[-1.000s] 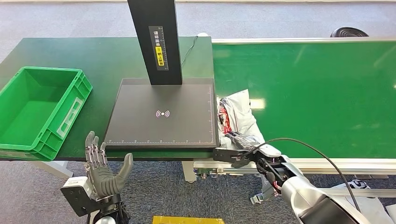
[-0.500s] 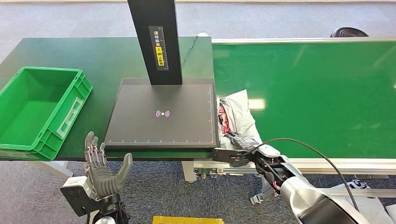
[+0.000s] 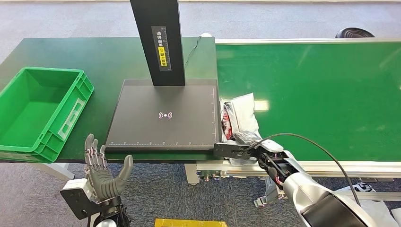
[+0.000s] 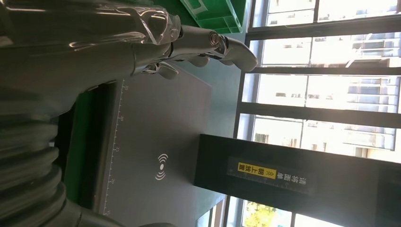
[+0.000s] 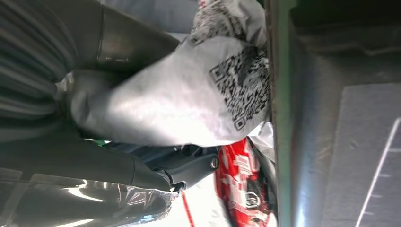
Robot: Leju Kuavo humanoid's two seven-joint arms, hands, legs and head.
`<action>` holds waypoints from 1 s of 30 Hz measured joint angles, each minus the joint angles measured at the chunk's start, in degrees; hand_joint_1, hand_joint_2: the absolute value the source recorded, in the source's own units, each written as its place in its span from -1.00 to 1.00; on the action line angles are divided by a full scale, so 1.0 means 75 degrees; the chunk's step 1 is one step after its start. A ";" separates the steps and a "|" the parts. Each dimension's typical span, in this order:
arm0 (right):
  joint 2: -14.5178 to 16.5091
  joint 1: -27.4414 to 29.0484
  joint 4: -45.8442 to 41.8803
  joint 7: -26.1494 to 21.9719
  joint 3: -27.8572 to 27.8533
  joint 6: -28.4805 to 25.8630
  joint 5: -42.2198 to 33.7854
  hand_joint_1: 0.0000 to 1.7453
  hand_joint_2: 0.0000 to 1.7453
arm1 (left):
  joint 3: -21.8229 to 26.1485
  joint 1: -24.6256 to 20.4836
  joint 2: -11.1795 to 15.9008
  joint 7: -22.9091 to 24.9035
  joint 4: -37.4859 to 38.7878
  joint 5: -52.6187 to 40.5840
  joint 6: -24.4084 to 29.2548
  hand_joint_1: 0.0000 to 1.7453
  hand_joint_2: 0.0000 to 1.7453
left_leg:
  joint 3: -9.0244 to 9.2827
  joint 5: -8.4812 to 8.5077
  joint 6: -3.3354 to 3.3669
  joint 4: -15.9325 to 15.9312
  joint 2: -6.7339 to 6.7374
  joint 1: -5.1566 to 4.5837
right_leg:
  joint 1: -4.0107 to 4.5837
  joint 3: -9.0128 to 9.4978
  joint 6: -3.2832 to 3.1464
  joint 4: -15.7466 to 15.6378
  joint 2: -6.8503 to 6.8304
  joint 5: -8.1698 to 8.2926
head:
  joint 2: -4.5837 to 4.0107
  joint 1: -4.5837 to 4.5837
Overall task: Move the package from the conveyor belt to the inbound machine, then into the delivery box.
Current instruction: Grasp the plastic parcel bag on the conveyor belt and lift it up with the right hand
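A white plastic package [image 3: 240,115] with red print lies crumpled at the near left corner of the green conveyor belt [image 3: 321,94], right beside the black inbound machine's platform [image 3: 165,116]. My right hand [image 3: 243,149] grips the package's near end; in the right wrist view the bag [image 5: 198,94] with its QR codes sits between the thumb and the dark fingers [image 5: 189,168]. My left hand [image 3: 101,177] hovers open below the table's front edge, fingers spread upward, also seen in the left wrist view [image 4: 142,42]. The green delivery box [image 3: 71,111] stands empty at the left.
The machine's tall black post [image 3: 158,42] rises from the back of the platform [image 4: 156,123]. A metal rail [image 3: 331,165] runs along the conveyor's front edge. A yellow object [image 3: 189,222] lies on the grey carpet below.
My right hand has crept slightly up and left toward the platform, bunching the package's near end. The left hand has barely moved.
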 joint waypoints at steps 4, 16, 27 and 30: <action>0.0001 -0.0002 0.0003 -0.0013 -0.0011 -0.0047 -0.0033 1.00 1.00 | -0.0006 0.0019 0.0000 0.0000 -0.0017 0.0027 0.0042 -1.00 1.00 | -0.0004 0.0000 0.0000 0.0000 -0.0002 0.0000 | 0.0000 -0.0001 0.0000 0.0000 -0.0001 0.0000 | 0.0000 0.0001; -0.0094 -0.0267 -0.0020 -0.0166 -0.0402 -0.0847 -0.0474 1.00 1.00 | -0.0045 0.0106 0.0003 0.0000 -0.0046 0.0043 0.0039 -1.00 1.00 | -0.0014 0.0002 0.0002 0.0000 -0.0003 -0.0001 | -0.0002 -0.0007 0.0000 0.0000 -0.0002 0.0002 | 0.0000 0.0000; -0.0515 -0.1628 -0.0649 -0.0908 -0.1417 -0.1398 -0.1338 1.00 1.00 | -0.0101 0.0111 0.0006 0.0000 -0.0046 0.0040 0.0061 -1.00 1.00 | -0.0017 0.0004 0.0001 0.0002 -0.0002 -0.0002 | -0.0003 -0.0017 0.0000 0.0001 -0.0001 0.0006 | 0.0000 0.0000; -0.0601 -0.1731 -0.0847 -0.1000 -0.1599 -0.1445 -0.1435 1.00 1.00 | -0.0121 0.0099 0.0007 0.0000 -0.0046 0.0040 0.0066 -1.00 1.00 | -0.0017 0.0004 0.0001 0.0001 -0.0001 -0.0001 | -0.0002 -0.0017 0.0000 0.0001 -0.0001 0.0005 | 0.0000 0.0001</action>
